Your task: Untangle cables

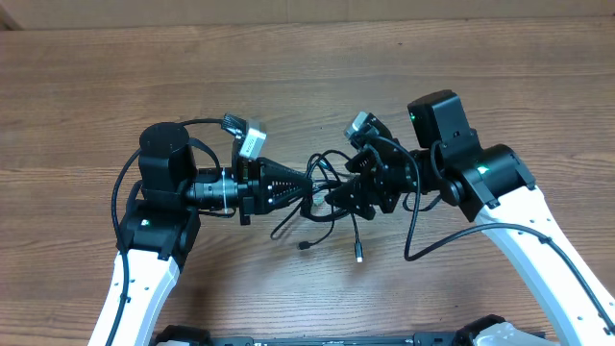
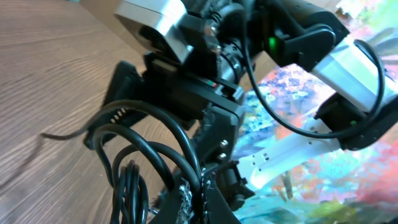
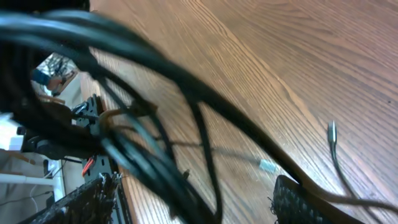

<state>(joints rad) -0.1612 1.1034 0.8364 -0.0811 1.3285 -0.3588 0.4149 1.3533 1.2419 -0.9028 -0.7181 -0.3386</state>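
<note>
Wooden counter [image 1: 288, 58]; left hand [image 1: 304, 185] clamped shut on the cables [image 1: 322, 216], which bunch just beyond its tip; right hand [image 1: 338, 198] spread wide, strands running loose between its fingers; untangling looks barely started; two hands, one knot, two plug ends [image 1: 358, 256] showing, the cables themselves uncountable.

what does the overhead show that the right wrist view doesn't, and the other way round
Only overhead: the left gripper and the right gripper facing each other at the cables, mid-table. Only right wrist: blurred strands crossing close in front of the lens. Both: the cables, loose plug ends hanging above the wood, and the table.
</note>
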